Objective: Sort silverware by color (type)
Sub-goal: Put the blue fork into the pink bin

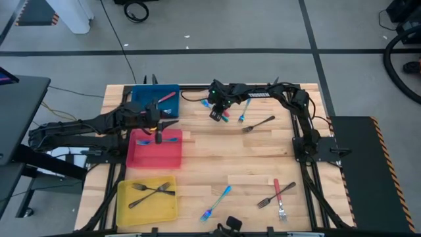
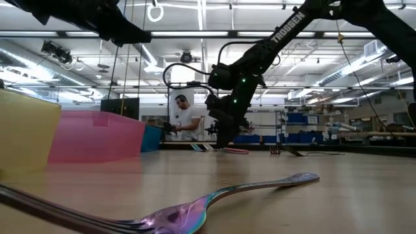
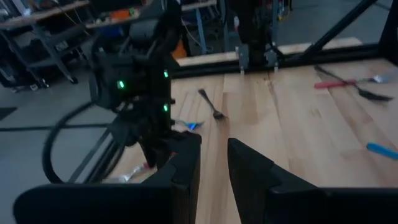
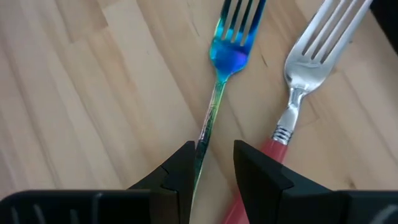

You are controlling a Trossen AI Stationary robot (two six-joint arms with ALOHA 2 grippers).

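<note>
My right gripper (image 1: 217, 115) is open and low over the far middle of the table, pointing steeply down. Its fingers (image 4: 180, 168) stand on either side of the handle of a blue-green fork (image 4: 227, 53) that lies flat on the wood. A red-handled fork (image 4: 311, 56) lies beside it, and its handle (image 4: 273, 146) runs under the other finger. My left gripper (image 1: 168, 123) hovers over the red tray (image 1: 154, 155), nearly level. Its fingers (image 3: 186, 162) stand a little apart with nothing between them. My right gripper comes at the blue-green fork's handle (image 4: 205, 134) from above, slanting, with its fingers lying along the handle. The handle runs close by one finger. I cannot tell whether that finger touches it. The fork lies flat on the table.
At the table's left stand a blue tray (image 1: 148, 92) holding a red-handled piece, the red tray holding a blue piece, and a yellow tray (image 1: 131, 207) holding two dark forks. More forks (image 1: 258, 124) (image 1: 217, 203) (image 1: 283, 191) lie scattered on the wood. A person (image 2: 188, 117) stands beyond the table.
</note>
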